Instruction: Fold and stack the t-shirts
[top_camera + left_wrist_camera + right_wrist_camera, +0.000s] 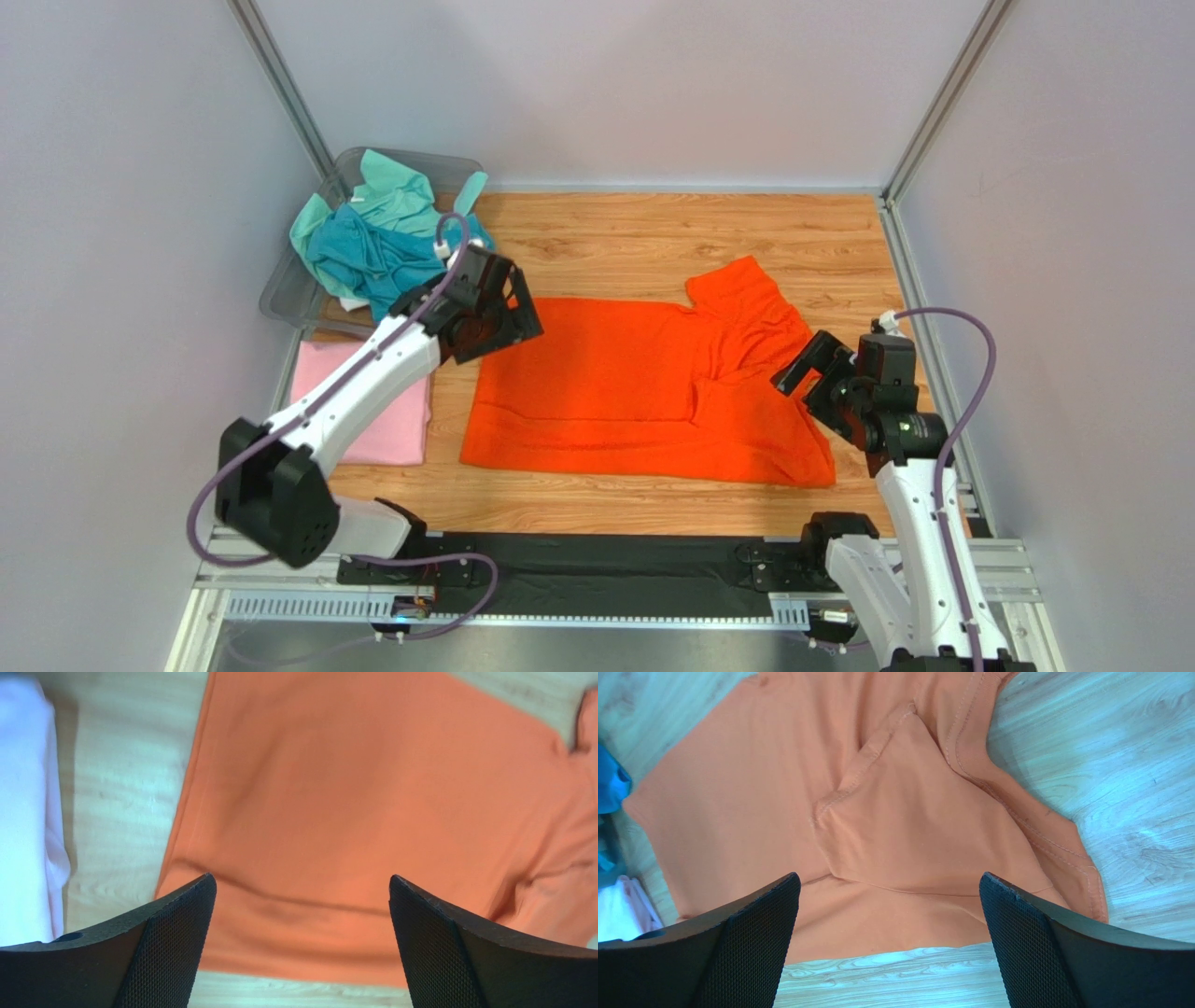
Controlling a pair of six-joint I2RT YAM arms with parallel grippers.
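The bright orange t-shirt (631, 385) lies spread on the wooden table, one sleeve folded in over its body and the other sleeve sticking out at the far right. It fills the left wrist view (365, 798) and the right wrist view (892, 812). My left gripper (491, 311) is open and empty above the shirt's far left corner. My right gripper (811, 371) is open and empty above the shirt's right side. A folded pale pink t-shirt (368, 406) lies at the left. Teal (368, 259) and mint green (386, 193) shirts are heaped in the bin.
The grey see-through plastic bin (288, 297) stands at the far left corner against the wall. Grey walls close in the table on three sides. Bare wood (617, 231) shows behind the orange shirt.
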